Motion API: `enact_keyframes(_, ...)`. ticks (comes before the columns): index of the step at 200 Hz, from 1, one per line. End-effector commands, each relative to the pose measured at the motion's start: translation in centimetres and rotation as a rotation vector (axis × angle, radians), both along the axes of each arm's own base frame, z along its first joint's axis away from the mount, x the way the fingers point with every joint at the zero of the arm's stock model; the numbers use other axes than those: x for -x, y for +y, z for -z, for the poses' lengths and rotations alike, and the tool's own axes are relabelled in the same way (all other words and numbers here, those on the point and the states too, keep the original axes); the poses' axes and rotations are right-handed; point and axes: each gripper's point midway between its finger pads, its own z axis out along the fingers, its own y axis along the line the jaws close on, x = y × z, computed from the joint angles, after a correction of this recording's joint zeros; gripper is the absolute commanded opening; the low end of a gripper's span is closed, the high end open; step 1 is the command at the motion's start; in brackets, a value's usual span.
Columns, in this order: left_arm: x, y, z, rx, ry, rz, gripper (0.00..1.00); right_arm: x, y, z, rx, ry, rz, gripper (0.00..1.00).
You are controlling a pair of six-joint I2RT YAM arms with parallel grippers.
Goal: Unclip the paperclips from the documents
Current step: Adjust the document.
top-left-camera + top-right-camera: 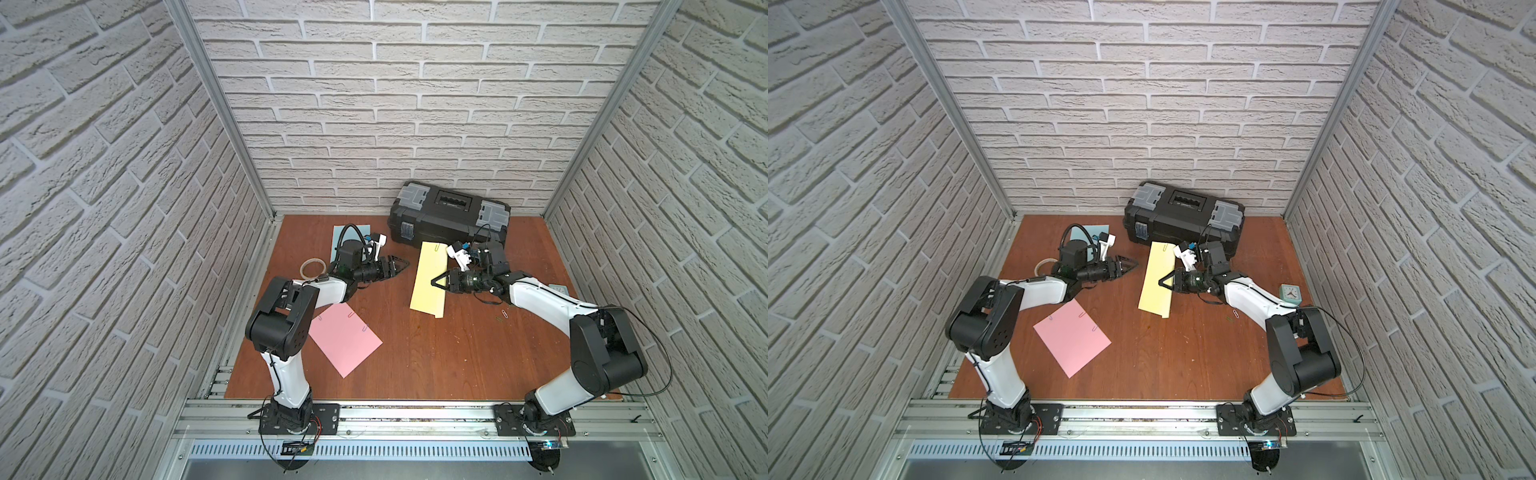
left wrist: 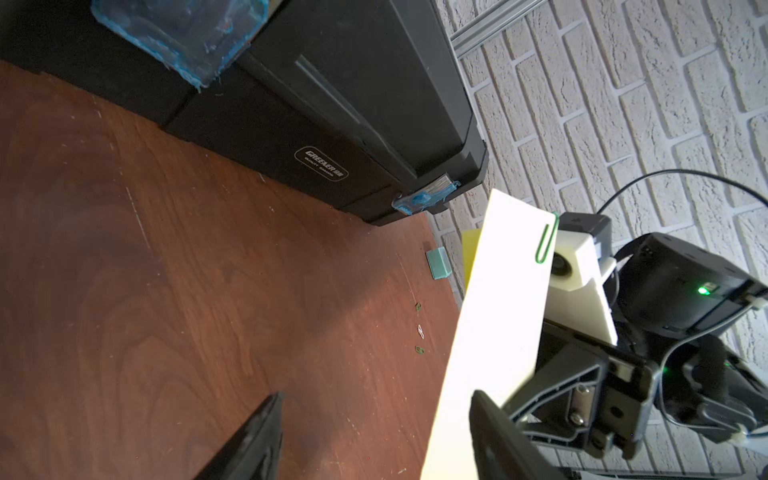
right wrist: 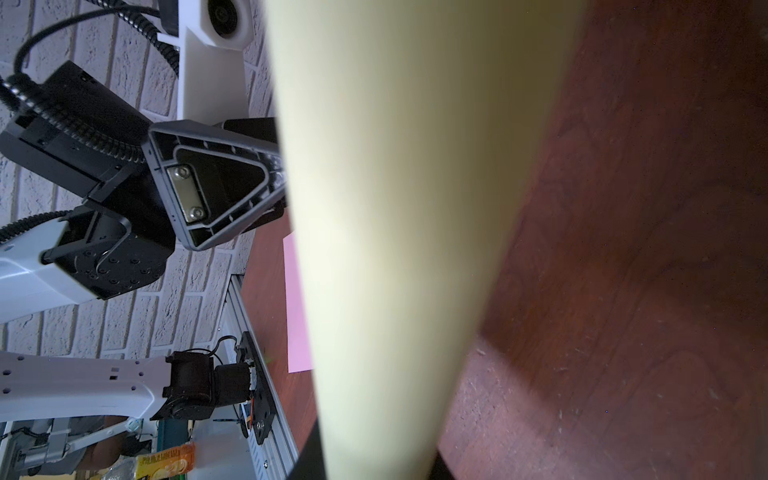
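Overhead, in both top views: right pincer [image 1: 433, 283] [image 1: 1160, 283] pinching one long edge of a plain rectangular yellow paper sheet [image 1: 424, 295] [image 1: 1152, 297], lifted and tilted over the brown wooden table [image 1: 436, 365]. Green wire paperclip [image 1: 437, 248] [image 1: 1167, 247] clipped at the sheet's far end, close to the black plastic toolbox [image 1: 449, 212]. Left pincer [image 1: 401, 266] spread, tips just beside the opposite long edge; contact impossible to tell. Flat on the table: pink paper sheet [image 1: 345, 338] near the left arm's base, carrying three small clips [image 1: 351, 314] along its edges; light blue paper sheet [image 1: 361, 228] largely hidden under the left arm. Small teal clock [image 1: 1291, 293] clear of the right arm in a top view.

Left wrist view: yellow paper sheet [image 2: 498, 311] washed out to white, green clip sharp on its corner; own black fingers [image 2: 257, 436] wide apart; right pincer clamped on the paper. Beyond, three loose paperclips [image 2: 420, 331] on bare table near the clock, faint from above.

Right wrist view: yellow paper [image 3: 395, 208] filling the middle, green clip out of sight. Behind it, one grey finger [image 3: 216, 183] of the left pincer and a strip of pink sheet [image 3: 297, 311]. Own fingertips almost wholly covered.
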Motion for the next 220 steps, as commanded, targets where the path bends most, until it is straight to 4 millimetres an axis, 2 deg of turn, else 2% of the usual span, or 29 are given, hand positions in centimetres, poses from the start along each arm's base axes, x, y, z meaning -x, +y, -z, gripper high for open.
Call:
enact_keyframes(1, 0.4, -1.0, -2.1, 0.069, -0.064, 0.052, 0.71, -0.2, 0.8, -0.1, -0.05, -0.009, -0.024, 0.2)
enact_keyframes(31, 1.2, -2.7, -3.2, 0.107, -0.076, 0.125, 0.7, -0.2, 2.0, 0.2, -0.071, -0.004, -0.066, 0.2)
enact_keyframes(59, 1.3, -3.5, -3.2, 0.115, -0.062, 0.157, 0.7, 0.0, 3.3, 0.0, -0.088, -0.01, -0.113, 0.2)
enact_keyframes(83, 1.1, -3.6, -3.1, 0.115, -0.058, 0.157, 0.7, 0.2, 3.9, -0.2, -0.096, -0.013, -0.134, 0.19)
enact_keyframes(150, 0.9, -3.5, -4.2, 0.133, -0.082, 0.147, 0.65, 1.4, 4.6, 1.8, -0.094, 0.041, -0.177, 0.19)
enact_keyframes(220, 1.2, -3.5, -4.2, 0.14, -0.075, 0.156, 0.35, 1.1, 4.5, 2.1, -0.076, 0.044, -0.164, 0.19)
